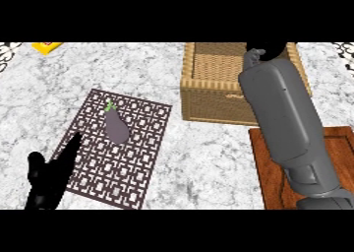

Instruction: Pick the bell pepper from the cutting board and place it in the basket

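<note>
Right hand (271,49) sits over the basket (213,106), above its far-right part; it is partly cut off at the top of the view, so I can't tell whether it is grasping anything or has released. The grey right forearm (281,113) runs up from the counter's near-right corner, crossing the cutting board (343,167) and then the basket's right side.

Bell pepper: doesn't show anywhere in the head view; the bare parts of the board carry none, and what can be seen of the basket's inside is just weave; the arm and hand hide the rest, so I can't tell its place.

Basket is a square wicker one, upright, by the counter's (209,162) far edge, right of centre. The cutting board is reddish-brown wood at the near-right corner, just in front of the basket, apart from it with a strip of marble between.

Left hand (45,184): released, held straight, pointing toward the far edge; it shows at the counter's near-left, overlapping the near-left edge of the patterned mat (147,147) and holding nothing.

The mat lies left of centre, skewed to the counter's edges; an eggplant (117,128) lies on its far half, green stem toward the far edge, well apart from both hands.

Small yellow object (46,47) at the far-left corner, cut off by the top of the view.
</note>
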Tool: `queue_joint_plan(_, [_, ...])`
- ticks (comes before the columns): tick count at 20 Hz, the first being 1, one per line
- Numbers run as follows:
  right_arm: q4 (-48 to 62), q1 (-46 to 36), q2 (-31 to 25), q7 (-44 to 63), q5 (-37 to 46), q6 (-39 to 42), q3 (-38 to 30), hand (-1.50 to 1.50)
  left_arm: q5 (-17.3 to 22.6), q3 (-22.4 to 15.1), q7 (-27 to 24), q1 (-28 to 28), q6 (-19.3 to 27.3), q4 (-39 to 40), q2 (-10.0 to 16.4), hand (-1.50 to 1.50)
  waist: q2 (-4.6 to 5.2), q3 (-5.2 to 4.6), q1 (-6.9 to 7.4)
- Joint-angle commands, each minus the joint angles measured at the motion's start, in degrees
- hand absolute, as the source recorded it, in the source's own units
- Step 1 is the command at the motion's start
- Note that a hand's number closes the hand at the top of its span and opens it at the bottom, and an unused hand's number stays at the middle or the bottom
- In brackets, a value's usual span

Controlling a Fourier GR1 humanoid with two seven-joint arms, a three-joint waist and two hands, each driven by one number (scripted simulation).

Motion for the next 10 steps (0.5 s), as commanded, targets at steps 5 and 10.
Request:
queue_joint_plan(5, [2.16,2.03,-4.8,-2.97,1.76,6.27,2.25,-1.5,0.78,1.59,3.57,0.81,-0.72,3.43,0.76,0.0,0.29,-0.84,-0.2])
queue_joint_plan(10, [-3.24,4.48,-5.12,-4.2,0.46,5.08,1.72,-1.5,1.25,2.44,1.05,1.47,-1.92,6.26,0.59,0.0,0.17,-0.85,-0.56])
